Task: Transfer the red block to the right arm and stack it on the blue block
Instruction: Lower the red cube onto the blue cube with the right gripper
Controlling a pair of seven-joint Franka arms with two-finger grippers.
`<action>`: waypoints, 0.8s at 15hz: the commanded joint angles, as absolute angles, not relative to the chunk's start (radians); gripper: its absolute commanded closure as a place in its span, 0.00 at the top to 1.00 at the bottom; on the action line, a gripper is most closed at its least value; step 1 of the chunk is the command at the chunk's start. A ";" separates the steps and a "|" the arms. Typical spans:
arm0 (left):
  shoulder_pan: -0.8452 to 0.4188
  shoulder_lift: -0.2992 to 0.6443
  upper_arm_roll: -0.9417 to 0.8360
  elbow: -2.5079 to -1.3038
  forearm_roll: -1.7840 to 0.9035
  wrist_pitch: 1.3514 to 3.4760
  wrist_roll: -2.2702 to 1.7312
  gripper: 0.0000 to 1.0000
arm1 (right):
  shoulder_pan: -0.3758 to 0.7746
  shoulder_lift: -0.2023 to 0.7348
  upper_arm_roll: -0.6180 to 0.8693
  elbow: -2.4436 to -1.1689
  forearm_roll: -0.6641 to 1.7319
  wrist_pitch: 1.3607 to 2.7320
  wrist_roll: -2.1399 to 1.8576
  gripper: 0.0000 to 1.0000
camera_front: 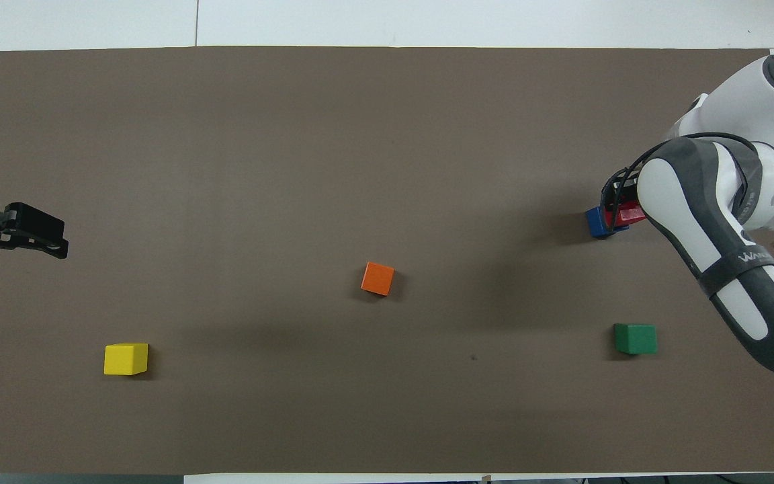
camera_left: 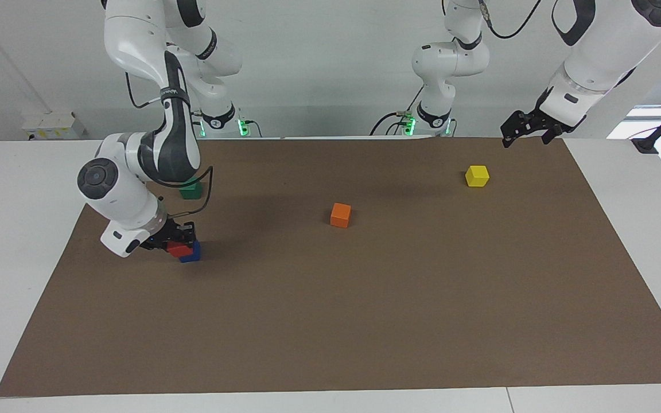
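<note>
White walls and a white table frame the scene, and a brown mat [camera_left: 365,298] covers most of the tabletop.

At about nine o'clock on the mat in the facing view, toward the right arm's end, the small bright-red cube [camera_left: 179,249] sits clamped in the right gripper [camera_left: 178,238], whose black fingers are closed on its sides. It is over the small dark-blue cube [camera_left: 191,253], overlapping its top; whether the two faces already touch is hard to judge from either view. The white right arm [camera_left: 135,189] bends down to it from the robots' end.

A small green cube [camera_left: 190,190] lies nearer to the robots, partly hidden by that arm's elbow. A small orange cube [camera_left: 340,215] rests near the mat's middle. A small yellow cube [camera_left: 477,175] lies at about two o'clock, toward the left arm's end.

The left gripper [camera_left: 528,129] waits in the air over the mat's edge by the yellow cube, fingers spread apart and holding nothing.
</note>
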State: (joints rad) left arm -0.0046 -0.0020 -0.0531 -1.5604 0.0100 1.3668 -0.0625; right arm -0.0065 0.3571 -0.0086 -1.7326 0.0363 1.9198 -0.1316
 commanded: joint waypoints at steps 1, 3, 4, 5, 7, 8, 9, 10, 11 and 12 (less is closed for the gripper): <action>-0.006 -0.005 -0.049 -1.563 0.026 1.351 -0.051 1.00 | -0.008 0.344 0.000 -1.746 0.029 1.904 -0.078 0.00; -0.008 -0.006 -0.051 -1.563 0.026 1.351 -0.049 1.00 | -0.006 0.344 0.000 -1.746 0.029 1.904 -0.072 0.00; -0.008 -0.005 -0.049 -1.563 0.026 1.350 -0.049 1.00 | -0.005 0.344 0.002 -1.746 0.029 1.904 -0.072 0.00; -0.008 -0.006 -0.049 -1.563 0.026 1.350 -0.051 1.00 | -0.005 0.342 0.000 -1.747 0.029 1.904 -0.074 0.00; -0.008 -0.006 -0.049 -1.563 0.026 1.350 -0.049 1.00 | -0.005 0.342 0.000 -1.749 0.028 1.905 -0.078 0.00; -0.008 -0.006 -0.051 -1.563 0.026 1.350 -0.049 1.00 | -0.005 0.341 0.000 -1.752 0.028 1.905 -0.081 0.00; -0.008 -0.006 -0.049 -1.563 0.026 1.350 -0.049 1.00 | -0.005 0.339 0.000 -1.759 0.028 1.907 -0.086 0.00; -0.008 -0.006 -0.049 -1.563 0.026 1.350 -0.049 1.00 | -0.005 0.339 0.000 -1.764 0.028 1.911 -0.097 0.00; -0.008 -0.006 -0.051 -1.563 0.026 1.350 -0.049 1.00 | -0.006 0.337 0.000 -1.769 0.028 1.913 -0.107 0.00; -0.008 -0.006 -0.051 -1.563 0.026 1.350 -0.049 1.00 | -0.009 0.337 0.000 -1.770 0.028 1.913 -0.115 0.00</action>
